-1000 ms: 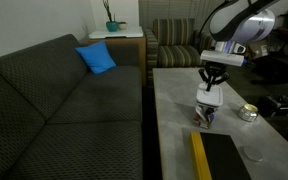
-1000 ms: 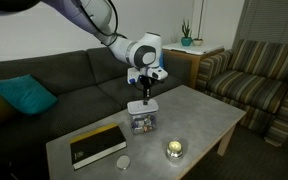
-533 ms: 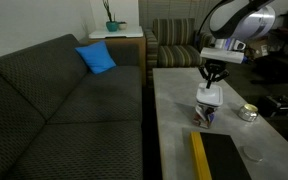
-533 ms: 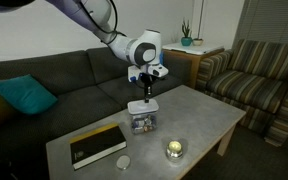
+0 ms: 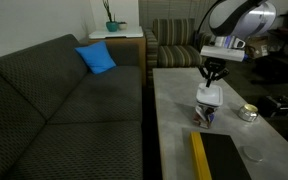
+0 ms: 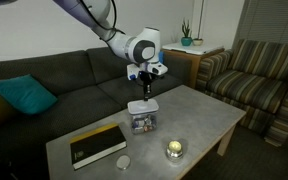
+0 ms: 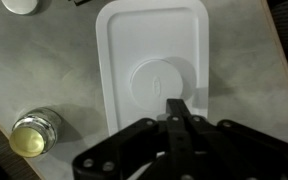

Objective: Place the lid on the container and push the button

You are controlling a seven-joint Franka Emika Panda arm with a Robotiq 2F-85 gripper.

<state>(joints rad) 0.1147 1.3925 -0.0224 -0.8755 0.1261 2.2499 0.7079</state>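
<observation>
The white lid point(image 7: 149, 65) sits flat on top of the clear container point(image 5: 206, 113) point(image 6: 141, 122), which stands on the grey table and shows dark and reddish bits at its bottom. A round button point(image 7: 160, 80) shows in the lid's middle. My gripper point(image 7: 176, 105) is shut with nothing held, its closed fingertips pointing down just above the lid beside the button. In both exterior views the gripper point(image 5: 213, 83) point(image 6: 146, 93) hangs straight over the container, slightly clear of the lid.
A small round yellowish tin point(image 7: 34, 132) point(image 6: 174, 150) stands on the table point(image 6: 199, 115) near the container. A dark book with a yellow edge point(image 6: 96, 145) lies toward the front. A sofa point(image 5: 54, 90) runs along the table's side.
The gripper has risen a little above the lid. The lid and container have not moved.
</observation>
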